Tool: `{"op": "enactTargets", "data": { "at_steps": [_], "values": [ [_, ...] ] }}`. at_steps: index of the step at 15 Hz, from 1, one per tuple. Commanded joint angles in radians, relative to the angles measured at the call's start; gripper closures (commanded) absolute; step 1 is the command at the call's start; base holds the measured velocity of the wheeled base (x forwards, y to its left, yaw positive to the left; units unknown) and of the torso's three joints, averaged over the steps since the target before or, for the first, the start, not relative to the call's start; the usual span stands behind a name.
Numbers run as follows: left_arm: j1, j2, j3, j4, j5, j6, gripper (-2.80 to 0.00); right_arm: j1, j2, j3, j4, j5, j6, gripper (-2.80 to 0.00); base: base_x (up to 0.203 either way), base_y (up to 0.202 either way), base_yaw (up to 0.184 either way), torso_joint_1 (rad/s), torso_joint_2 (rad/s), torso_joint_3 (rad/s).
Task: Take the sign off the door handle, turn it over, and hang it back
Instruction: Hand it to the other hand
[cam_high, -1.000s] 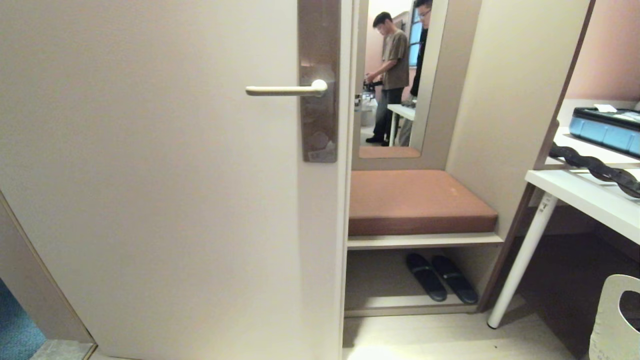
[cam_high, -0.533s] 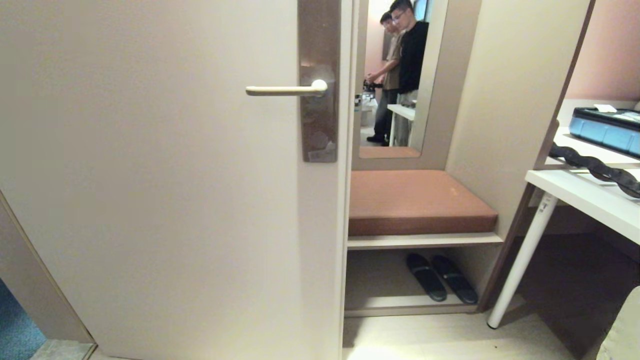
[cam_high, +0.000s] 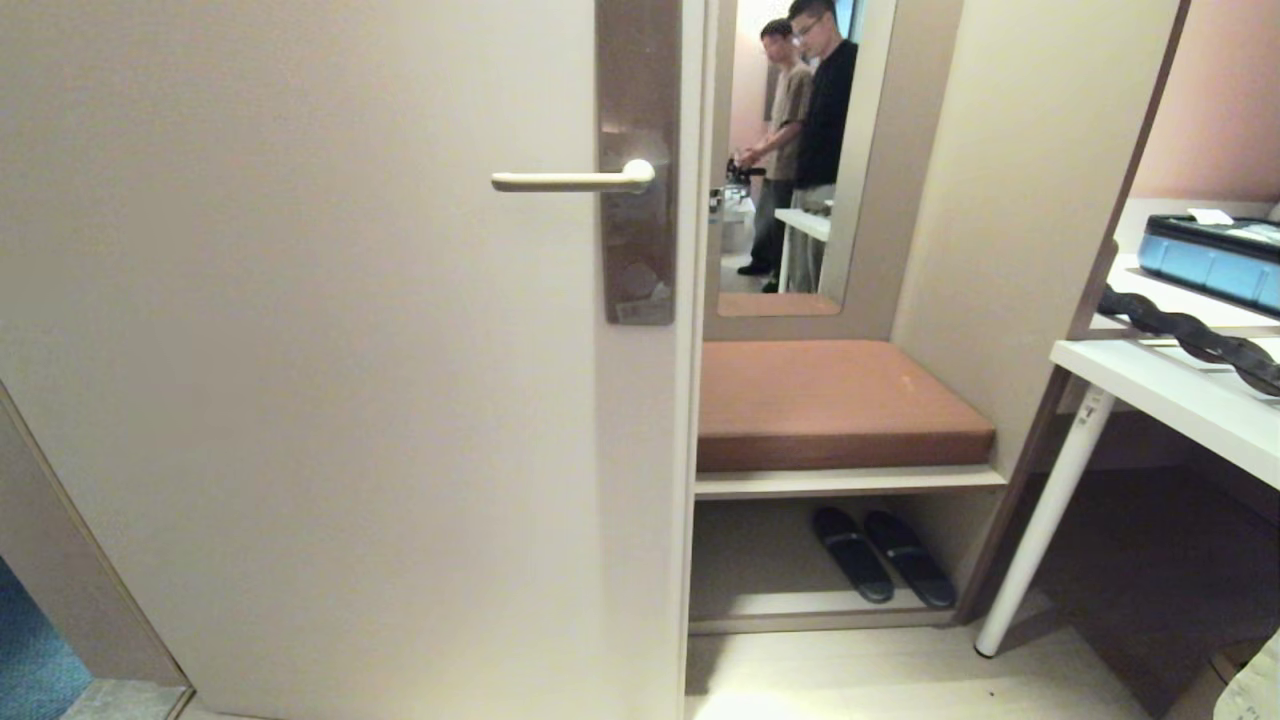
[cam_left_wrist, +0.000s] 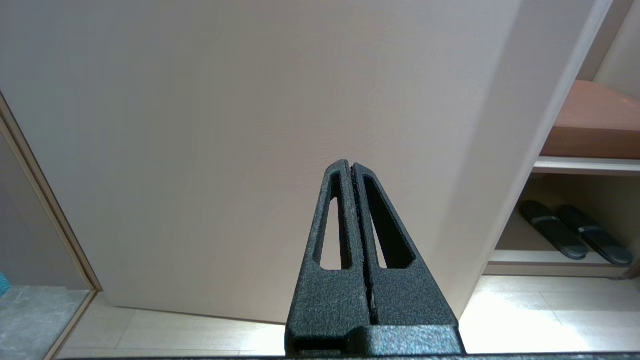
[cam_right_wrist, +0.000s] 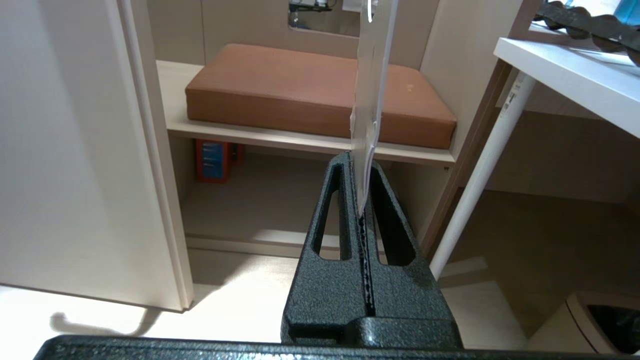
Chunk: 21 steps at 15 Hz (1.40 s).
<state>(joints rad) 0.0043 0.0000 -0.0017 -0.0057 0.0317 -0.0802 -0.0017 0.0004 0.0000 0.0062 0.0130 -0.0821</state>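
The door (cam_high: 320, 380) fills the left of the head view, pale and flat. Beside it sits a bench with a brown cushion (cam_high: 835, 400), a mirror (cam_high: 785, 150) above it showing two people standing, and dark slippers (cam_high: 880, 565) on the shelf below. A white tabletop (cam_high: 1190, 400) juts in at the right. On the door, the handle (cam_high: 570, 181) lies level on its brown plate (cam_high: 638, 160), bare, nothing on it. The sign (cam_right_wrist: 370, 85) is down low on the right, seen edge-on in the right wrist view, white, standing up from the right gripper (cam_right_wrist: 361, 165), whose fingers are clenched on its lower end. The left gripper (cam_left_wrist: 351, 167) hangs near the lower door, fingers pressed together, holding nothing.
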Motion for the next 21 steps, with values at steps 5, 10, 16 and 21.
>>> {"op": "enactTargets", "data": {
  "at_steps": [5,10,16,21],
  "values": [
    [0.000,0.000,0.000,0.000,0.001,-0.001,0.00,0.000,0.000,0.000,0.000,0.001,-0.001,0.00,0.000,0.000,0.000,0.000,0.00,0.000],
    [0.000,0.000,0.000,0.000,0.001,0.000,0.00,0.000,0.000,0.000,0.000,0.001,-0.001,0.00,0.000,0.000,0.000,0.000,0.00,0.000],
    [0.000,0.000,0.000,0.000,0.001,-0.001,0.00,0.000,0.000,0.000,0.000,0.001,-0.001,0.00,0.000,0.000,0.000,0.000,0.00,0.000],
    [0.000,0.000,0.000,0.000,0.001,-0.001,0.00,0.000,0.000,0.000,0.000,0.001,-0.001,0.00,0.000,0.000,0.000,0.000,0.00,0.000]
  ]
}}
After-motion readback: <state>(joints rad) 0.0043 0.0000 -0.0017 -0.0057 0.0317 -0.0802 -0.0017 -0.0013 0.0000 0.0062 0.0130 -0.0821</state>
